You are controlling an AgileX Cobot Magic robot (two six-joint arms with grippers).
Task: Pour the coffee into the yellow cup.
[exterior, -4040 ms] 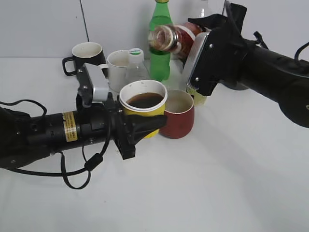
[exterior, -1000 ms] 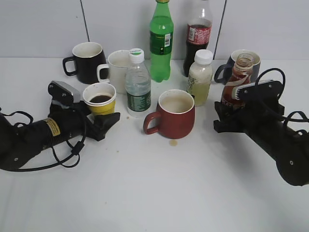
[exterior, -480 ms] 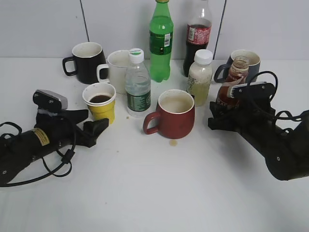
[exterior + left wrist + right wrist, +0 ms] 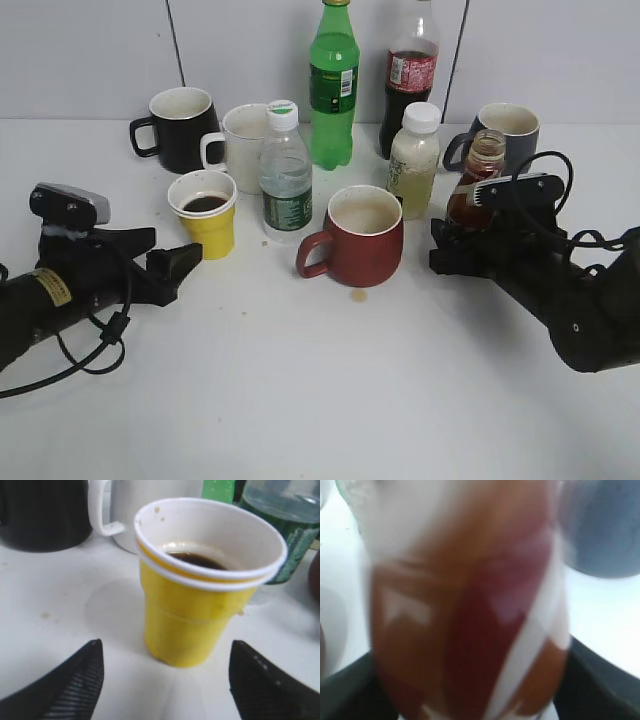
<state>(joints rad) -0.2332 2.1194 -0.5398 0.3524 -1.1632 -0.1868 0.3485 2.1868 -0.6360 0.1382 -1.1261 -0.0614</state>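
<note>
The yellow cup (image 4: 207, 212) stands on the table with dark coffee (image 4: 205, 204) inside; in the left wrist view the cup (image 4: 200, 615) is upright and close ahead. My left gripper (image 4: 178, 243) is open and empty, drawn back to the left of the cup, with both fingers apart from it (image 4: 166, 645). The brown capless Nescafe bottle (image 4: 476, 188) stands upright at the right. My right gripper (image 4: 462, 240) is shut on its lower body. The bottle (image 4: 470, 605) fills the right wrist view, blurred, with dark fingers (image 4: 345, 690) at both sides.
A red mug (image 4: 360, 240) stands in the middle, with a water bottle (image 4: 285, 175) beside the yellow cup. Behind are a black mug (image 4: 180, 125), white mug (image 4: 240, 140), green bottle (image 4: 333, 85), cola bottle (image 4: 412, 75), white-capped bottle (image 4: 414, 160) and grey mug (image 4: 505, 130). A coffee drip (image 4: 358, 295) marks the table.
The cup and the bottle have come down to the table. My left gripper has let go of the cup and drawn back left. My right gripper with the bottle moved down and right.
</note>
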